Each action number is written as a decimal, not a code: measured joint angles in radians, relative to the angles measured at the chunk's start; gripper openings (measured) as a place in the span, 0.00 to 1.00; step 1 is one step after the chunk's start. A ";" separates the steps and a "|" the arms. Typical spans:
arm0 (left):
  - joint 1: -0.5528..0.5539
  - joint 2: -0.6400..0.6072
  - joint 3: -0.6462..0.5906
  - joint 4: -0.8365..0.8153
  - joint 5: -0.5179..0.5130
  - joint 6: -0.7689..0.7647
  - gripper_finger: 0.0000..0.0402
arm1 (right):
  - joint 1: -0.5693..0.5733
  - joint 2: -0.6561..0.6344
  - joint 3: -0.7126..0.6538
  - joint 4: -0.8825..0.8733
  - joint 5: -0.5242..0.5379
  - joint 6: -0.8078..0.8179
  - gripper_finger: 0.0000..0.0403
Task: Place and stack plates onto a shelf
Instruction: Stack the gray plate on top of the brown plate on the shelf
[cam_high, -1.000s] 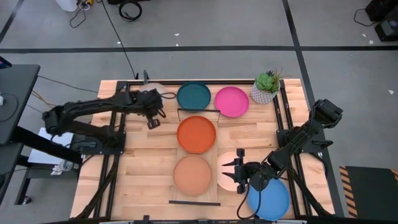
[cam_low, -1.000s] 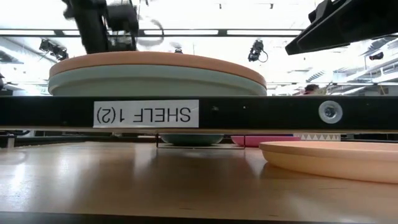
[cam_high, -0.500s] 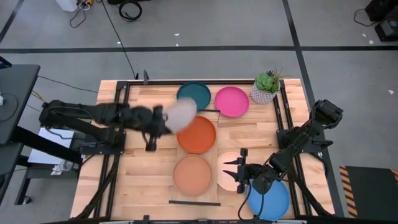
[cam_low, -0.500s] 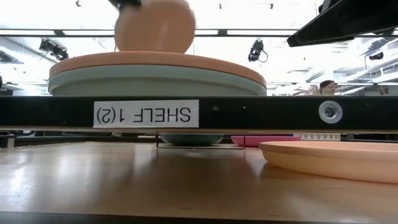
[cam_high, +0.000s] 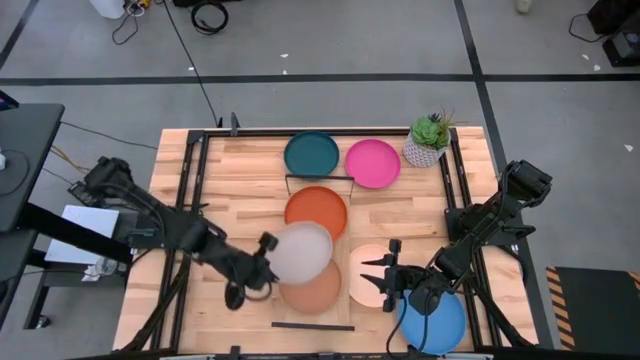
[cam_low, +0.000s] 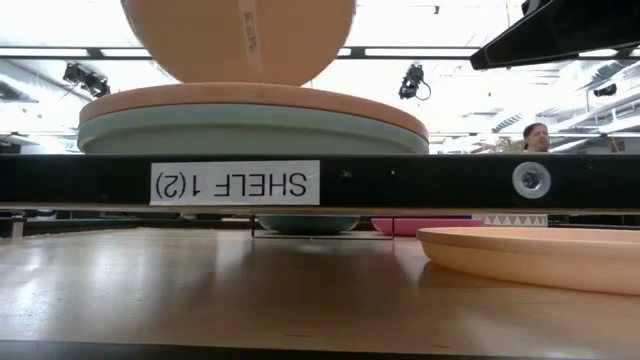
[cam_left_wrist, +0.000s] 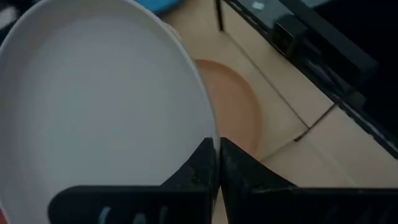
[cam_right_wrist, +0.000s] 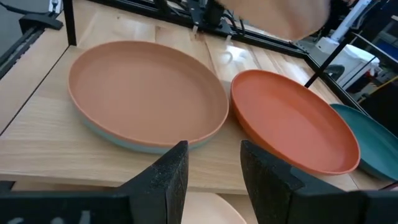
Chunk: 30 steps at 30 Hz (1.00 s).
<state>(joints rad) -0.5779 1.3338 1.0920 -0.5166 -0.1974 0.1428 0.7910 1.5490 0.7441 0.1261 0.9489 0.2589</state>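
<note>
Overhead, the left tool (cam_high: 262, 262) reaches across the bench (cam_high: 230, 205) and pinches the rim of the pale grey plate (cam_high: 299, 251), its fingers (cam_left_wrist: 208, 167) closed down to a thin slit on the edge. That plate hangs tilted in the air above the terracotta plate (cam_high: 316, 288), overlapping its far-left part. The terracotta plate lies on the near end of the shelf (cam_high: 353, 244), stacked on a light plate (cam_right_wrist: 118, 138) whose edge shows beneath it. The orange plate (cam_high: 316, 212) sits just beyond on the same plank, close to the terracotta one.

At the far edge of the bench, the dark teal plate (cam_high: 311, 154) and the magenta plate (cam_high: 372, 163) lie side by side, with a small potted plant (cam_high: 428, 140) to their right. The right tool (cam_high: 387, 282) hovers with its fingers parted and empty over the cream plate (cam_high: 365, 288), which rests on the bench just right of the shelf. The bright blue plate (cam_high: 436, 322) lies near the front right corner, partly under the right arm.
</note>
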 joint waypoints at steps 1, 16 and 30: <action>-0.012 0.022 0.000 0.009 0.003 0.002 0.04 | 0.000 0.000 0.000 0.001 0.000 0.000 0.38; -0.089 0.210 0.000 0.156 0.063 0.052 0.04 | 0.000 0.000 0.000 0.008 0.000 -0.002 0.38; -0.087 0.291 0.000 0.169 0.015 0.052 0.20 | 0.000 0.000 0.000 0.007 -0.030 -0.007 0.38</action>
<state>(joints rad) -0.6647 1.6253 1.0920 -0.3478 -0.1824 0.1951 0.7910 1.5490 0.7441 0.1333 0.9194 0.2516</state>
